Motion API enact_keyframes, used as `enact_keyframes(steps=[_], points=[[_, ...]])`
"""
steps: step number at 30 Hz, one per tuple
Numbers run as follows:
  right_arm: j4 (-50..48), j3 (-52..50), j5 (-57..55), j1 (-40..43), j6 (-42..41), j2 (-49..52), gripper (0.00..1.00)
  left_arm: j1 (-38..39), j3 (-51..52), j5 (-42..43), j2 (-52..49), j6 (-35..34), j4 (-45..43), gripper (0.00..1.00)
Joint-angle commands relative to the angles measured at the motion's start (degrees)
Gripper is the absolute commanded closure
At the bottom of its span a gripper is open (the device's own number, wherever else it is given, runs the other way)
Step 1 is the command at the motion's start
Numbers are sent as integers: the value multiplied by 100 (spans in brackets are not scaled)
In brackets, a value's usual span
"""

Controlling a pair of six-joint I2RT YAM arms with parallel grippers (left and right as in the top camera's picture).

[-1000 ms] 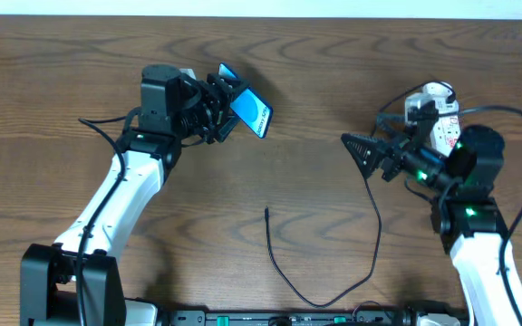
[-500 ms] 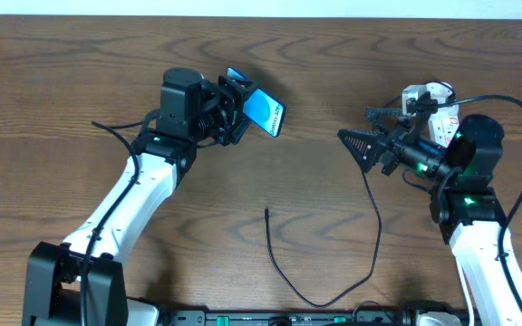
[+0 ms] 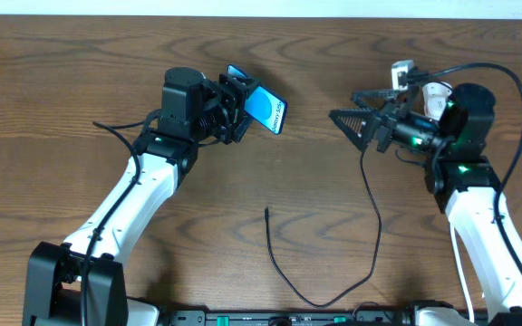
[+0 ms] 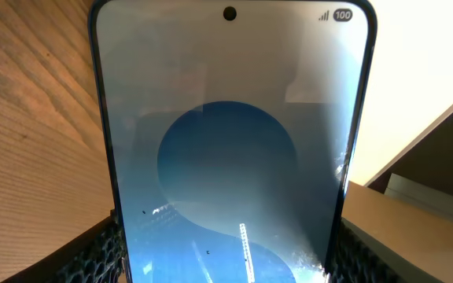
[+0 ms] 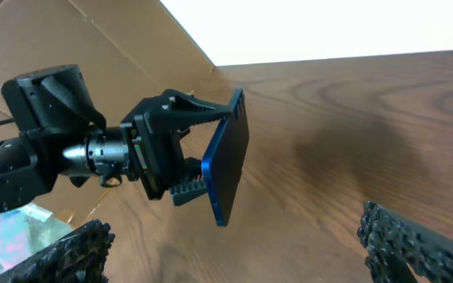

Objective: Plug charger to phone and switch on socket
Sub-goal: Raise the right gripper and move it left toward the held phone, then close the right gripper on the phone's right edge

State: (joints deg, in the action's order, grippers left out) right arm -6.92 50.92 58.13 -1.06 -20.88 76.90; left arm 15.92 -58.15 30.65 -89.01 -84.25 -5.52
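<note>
My left jaws clamp the slim, black-framed, blue-screened phone [image 3: 268, 111]; my right jaws gape wide. Right wrist alone shows its back.

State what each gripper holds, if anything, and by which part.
The left gripper holds the phone by its two long side edges, near its middle. The right gripper is open and holds nothing.

We count one phone [image 3: 267, 110], one black cable [image 3: 378, 231], one white power strip [image 3: 435, 91], one wooden table [image 3: 43, 91], and two robot arms: a left arm [image 3: 143, 186] and a right arm [image 3: 474, 213].
</note>
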Motion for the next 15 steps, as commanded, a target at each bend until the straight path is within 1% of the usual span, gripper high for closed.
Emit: enact_keyframes(steps=[1,5,10,15], points=[[0,286,-197,-201,-166,197,1,17,-181,-57,129,-57,-83,93],[-17,411,-841,-431,-181,363,1,17,-181,-256,129,-85,-83,93],[-20,448,-1099,-616,-184,461,1,17,-181,-308,129,-188,-85,93],[-20,448,-1403,-1152,-177,647,1,17,-181,-332,129,-450,-83,93]])
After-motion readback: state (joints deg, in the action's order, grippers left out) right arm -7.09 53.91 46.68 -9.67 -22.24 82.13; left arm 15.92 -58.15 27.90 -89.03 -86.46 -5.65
